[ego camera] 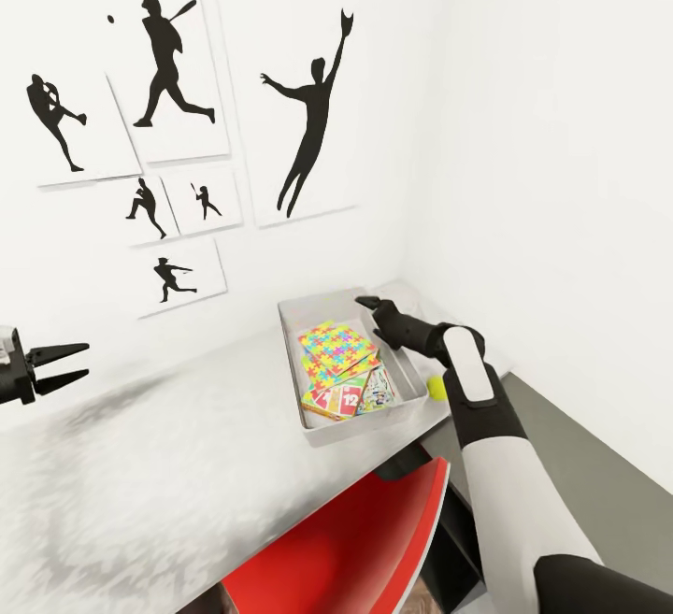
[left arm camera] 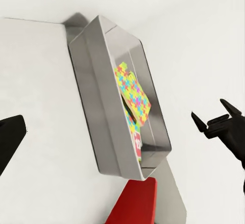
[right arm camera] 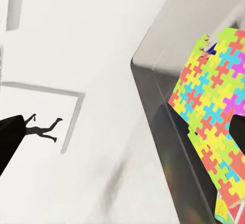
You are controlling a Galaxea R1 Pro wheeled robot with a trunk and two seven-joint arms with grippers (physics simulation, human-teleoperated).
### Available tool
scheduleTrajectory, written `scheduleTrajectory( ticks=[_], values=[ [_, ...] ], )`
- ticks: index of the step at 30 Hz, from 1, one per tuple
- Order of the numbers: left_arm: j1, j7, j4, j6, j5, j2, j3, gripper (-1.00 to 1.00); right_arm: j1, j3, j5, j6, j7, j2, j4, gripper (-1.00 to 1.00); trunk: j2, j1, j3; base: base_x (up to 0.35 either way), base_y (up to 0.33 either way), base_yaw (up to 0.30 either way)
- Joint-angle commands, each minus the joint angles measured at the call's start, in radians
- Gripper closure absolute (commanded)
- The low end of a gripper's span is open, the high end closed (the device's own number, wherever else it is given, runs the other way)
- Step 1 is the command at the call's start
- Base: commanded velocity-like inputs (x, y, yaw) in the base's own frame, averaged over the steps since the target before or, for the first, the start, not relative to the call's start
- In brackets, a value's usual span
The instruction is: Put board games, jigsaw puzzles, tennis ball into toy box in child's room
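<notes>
The toy box [ego camera: 318,427] sits at the right end of the white table [ego camera: 168,464], with a jigsaw puzzle [ego camera: 336,350] lying on top of board games [ego camera: 350,397] inside it. The tennis ball [ego camera: 436,385] rests just right of the box. The right hand [ego camera: 367,303] hovers over the box's far end, grip unclear. The left hand [ego camera: 73,363] is spread open and empty at far left

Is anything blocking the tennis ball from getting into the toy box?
The toy box's right side wall stands between them. The tennis ball sits on the table just outside it, tucked beside the right arm. It would have to go over the rim.
</notes>
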Motion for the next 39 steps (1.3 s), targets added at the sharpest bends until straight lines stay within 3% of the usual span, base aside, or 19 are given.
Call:
scheduleTrajectory(
  ticks=[1,6,16,39],
  values=[
    [-0.002,-0.001,0.006,0.005,0.001,-0.001,0.003,-1.0,0.002,-0.003,-0.01,0.004,-0.008,0.001,-0.003,-1.0,-0.002,0.001,-0.002,0.0,0.0,0.0],
    [-0.004,-0.002,0.023,0.004,0.004,-0.003,0.028,-1.0,0.031,-0.001,-0.017,0.003,-0.001,-0.014,-0.008,-1.0,-0.002,0.001,-0.002,0.0,0.0,0.0],
    [-0.004,-0.003,0.024,0.003,0.006,-0.003,0.034,-1.0,0.085,0.001,-0.019,0.006,0.002,-0.023,-0.01,-1.0,-0.002,0.001,0.0,0.0,0.0,-0.2],
    [-0.004,-0.003,0.024,0.003,0.006,-0.003,0.034,-1.0,0.085,0.004,-0.017,0.003,0.002,-0.023,-0.01,-1.0,-0.002,0.001,0.001,0.0,0.0,-0.075]
  ],
)
